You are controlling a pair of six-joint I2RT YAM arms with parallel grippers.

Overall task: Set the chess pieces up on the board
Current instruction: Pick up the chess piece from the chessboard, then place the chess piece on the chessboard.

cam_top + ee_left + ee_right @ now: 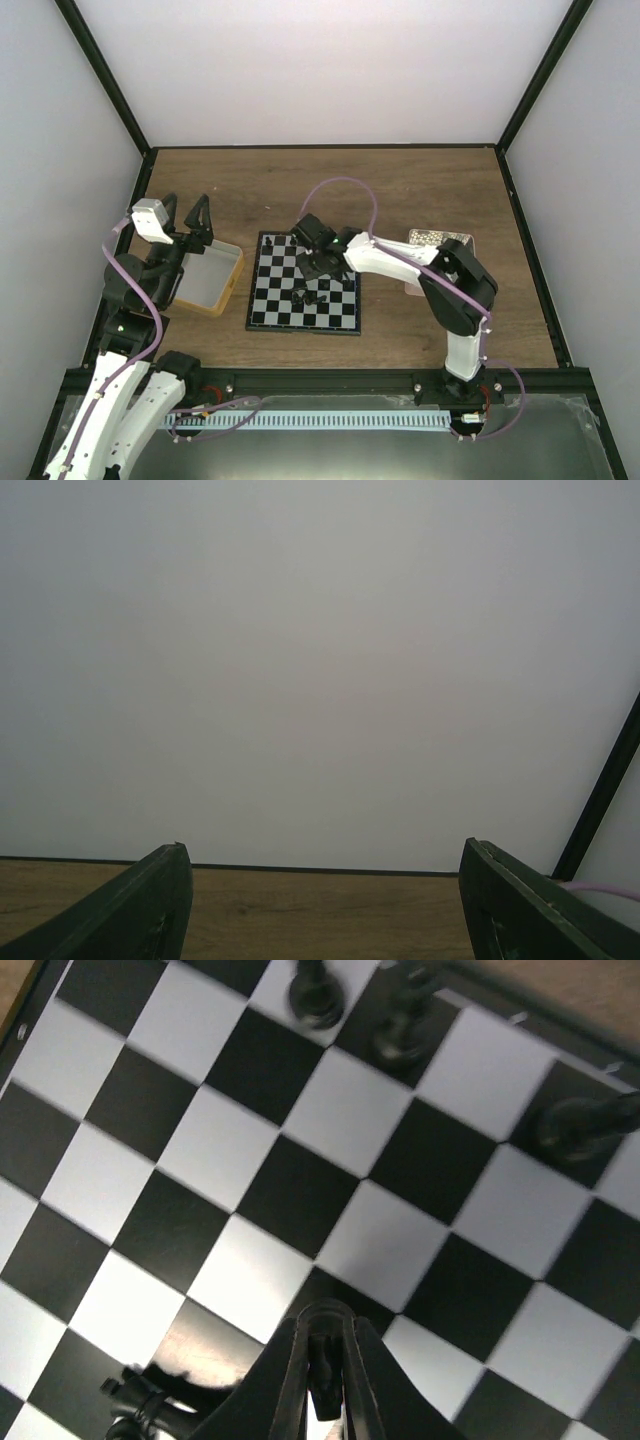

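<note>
The board (280,300) lies flat at the table's middle. Black chess pieces stand on it near the far edge (290,241) and lie near the middle (303,297). My right gripper (318,264) hovers over the board. In the right wrist view it (323,1355) is shut on a tiny black chess piece (322,1385), held above the board's squares (250,1150). Other pieces show at the top (315,990), at the right (585,1125), and one lies at the lower left (145,1405). My left gripper (190,215) is raised left of the board, open and empty (325,920).
A yellow-rimmed tray (232,282) sits left of the board, under the left arm. A pinkish tray (432,238) with small pieces sits to the right, behind the right arm. Black frame posts and white walls surround the wooden table (420,190).
</note>
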